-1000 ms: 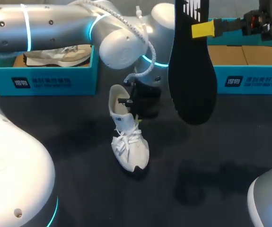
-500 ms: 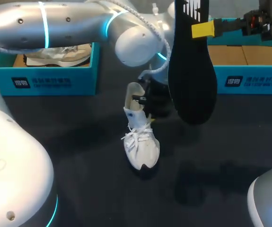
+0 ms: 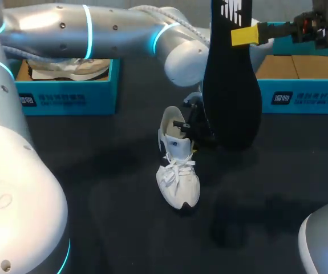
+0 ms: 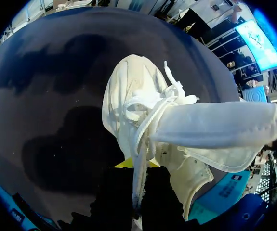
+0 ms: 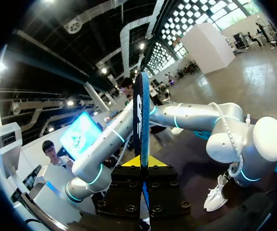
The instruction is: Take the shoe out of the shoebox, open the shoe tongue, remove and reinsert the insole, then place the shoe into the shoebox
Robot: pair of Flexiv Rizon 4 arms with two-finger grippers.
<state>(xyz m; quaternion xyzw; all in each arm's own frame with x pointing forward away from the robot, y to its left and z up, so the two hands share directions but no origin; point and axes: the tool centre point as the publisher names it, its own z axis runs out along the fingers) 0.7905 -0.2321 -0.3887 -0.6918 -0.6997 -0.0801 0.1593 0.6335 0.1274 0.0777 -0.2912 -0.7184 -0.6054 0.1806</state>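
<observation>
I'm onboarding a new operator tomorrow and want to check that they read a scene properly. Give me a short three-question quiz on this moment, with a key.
1. True or false: the black foam insole lies inside the white lace-up shoe.
2. What is the right gripper shut on? A) the black insole B) a shoelace C) nothing
3. Fill in: the beige shoe lies in the teal cardboard shoebox on the robot's ____ side.
Key: 1 false, the insole is held upright in the air, outside the shoe; 2 A; 3 left.
</observation>
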